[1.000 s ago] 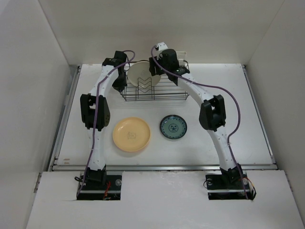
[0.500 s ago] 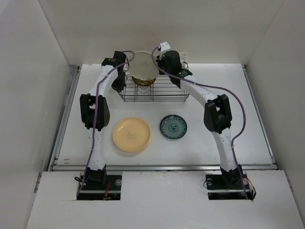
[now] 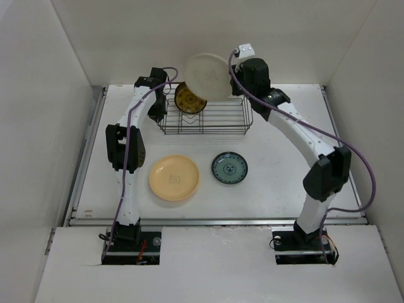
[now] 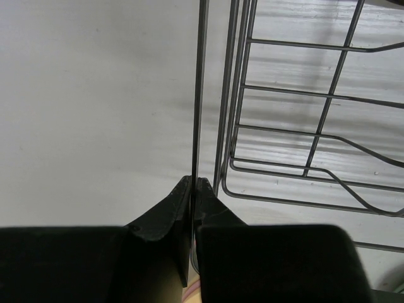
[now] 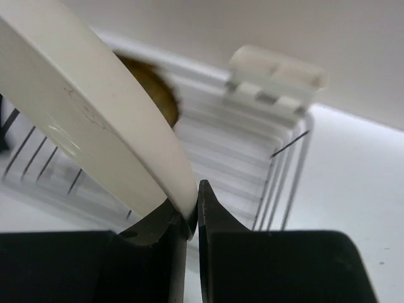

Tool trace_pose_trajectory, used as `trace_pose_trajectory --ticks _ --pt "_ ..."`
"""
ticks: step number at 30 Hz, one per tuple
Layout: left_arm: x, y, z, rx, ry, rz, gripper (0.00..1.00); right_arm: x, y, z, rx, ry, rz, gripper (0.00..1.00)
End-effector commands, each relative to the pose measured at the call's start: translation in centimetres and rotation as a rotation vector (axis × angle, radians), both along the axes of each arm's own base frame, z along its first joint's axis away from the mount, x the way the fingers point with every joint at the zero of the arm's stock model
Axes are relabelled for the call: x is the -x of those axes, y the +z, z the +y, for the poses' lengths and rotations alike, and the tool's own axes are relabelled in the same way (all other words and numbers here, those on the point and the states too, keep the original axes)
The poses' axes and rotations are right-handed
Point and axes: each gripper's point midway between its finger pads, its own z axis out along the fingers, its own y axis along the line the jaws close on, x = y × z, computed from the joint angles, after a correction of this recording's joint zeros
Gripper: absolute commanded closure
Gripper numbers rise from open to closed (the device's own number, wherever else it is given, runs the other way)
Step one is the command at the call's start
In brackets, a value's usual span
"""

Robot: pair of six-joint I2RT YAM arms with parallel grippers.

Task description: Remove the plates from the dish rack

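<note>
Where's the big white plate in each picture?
Top external: the cream plate is upper middle, up above the dish rack.
Left wrist: not in it.
Right wrist: a wide band from top left to centre, pinched in the right tool.
Shared landmark: the dish rack, in all three views.

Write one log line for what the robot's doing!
right gripper: shut on cream plate, above dish rack | left gripper: shut on dish rack | in rack: brown-and-yellow plate | on table: tan plate, teal plate

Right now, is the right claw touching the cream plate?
Touching. In the right wrist view the right claw pinches the rim of the cream plate, no gap visible.
</note>
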Motion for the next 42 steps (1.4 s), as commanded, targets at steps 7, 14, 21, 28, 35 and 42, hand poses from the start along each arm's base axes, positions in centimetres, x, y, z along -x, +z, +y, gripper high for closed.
trace_pose_trajectory --ticks 7,14,21,28,35,42 --pt "0.3 1.5 -0.1 0.015 0.038 -0.018 1.0 18.5 -14.0 10.8 -0.031 0.866 0.627 1.0" --pt "0.2 1.5 0.1 0.007 0.041 -0.019 1.0 22.7 -19.1 15.9 -0.004 1.005 0.806 0.94" --pt "0.2 1.9 0.1 0.005 0.033 -0.027 1.0 21.6 -19.9 15.2 0.124 0.875 0.797 0.24" --pt "0.4 1.6 0.1 0.003 0.033 -0.018 1.0 13.8 -12.0 14.2 -0.009 0.654 0.48 0.12" --pt "0.4 1.6 0.0 0.012 0.029 -0.017 1.0 0.8 -9.2 11.8 -0.057 0.348 0.259 0.14" --pt "0.6 1.0 0.3 -0.013 0.005 0.003 1.0 -8.2 -10.3 10.8 -0.104 0.228 0.104 0.18"
